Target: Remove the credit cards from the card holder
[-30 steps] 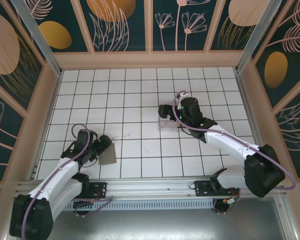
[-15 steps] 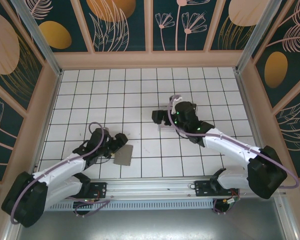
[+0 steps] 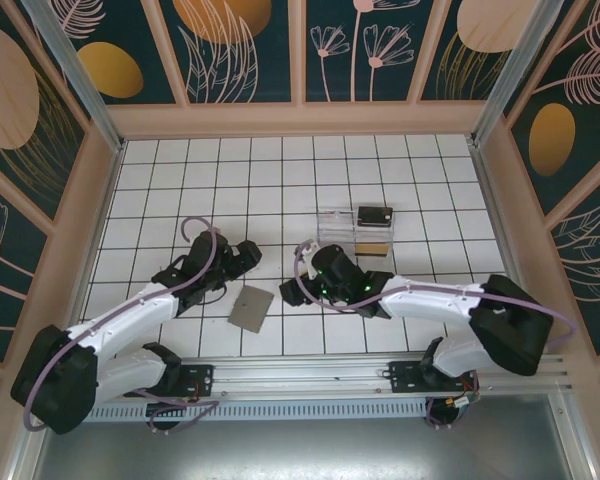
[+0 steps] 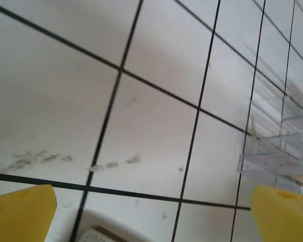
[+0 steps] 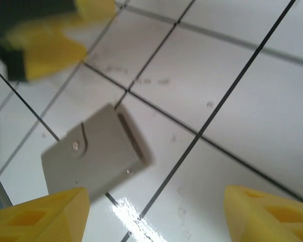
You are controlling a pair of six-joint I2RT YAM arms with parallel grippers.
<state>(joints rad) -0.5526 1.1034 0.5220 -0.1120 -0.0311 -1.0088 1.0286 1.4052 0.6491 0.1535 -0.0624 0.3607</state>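
The grey card holder [image 3: 250, 308] lies shut and flat on the tiles, free of both grippers. In the right wrist view the card holder [image 5: 96, 156] shows its snap strap, just left of and partly between the fingers. My right gripper [image 3: 293, 291] hovers open beside its right edge; in its own view the right gripper [image 5: 154, 214] holds nothing. My left gripper [image 3: 246, 255] stands open behind the holder; the left gripper [image 4: 154, 217] is empty over bare tile. A dark credit card [image 3: 375, 215] and a tan-gold credit card [image 3: 373, 246] stand in the tray.
A clear plastic tray [image 3: 336, 230] stands at mid-floor, behind the right arm; the clear tray [image 4: 278, 151] sits at the right of the left wrist view. The left gripper's yellow fingers [image 5: 55, 48] are close by at the upper left of the right wrist view. Walls ring the floor.
The left gripper let go of the card holder, which now lies on the floor, and drew back. The right gripper swung from the tray down and left to the holder.
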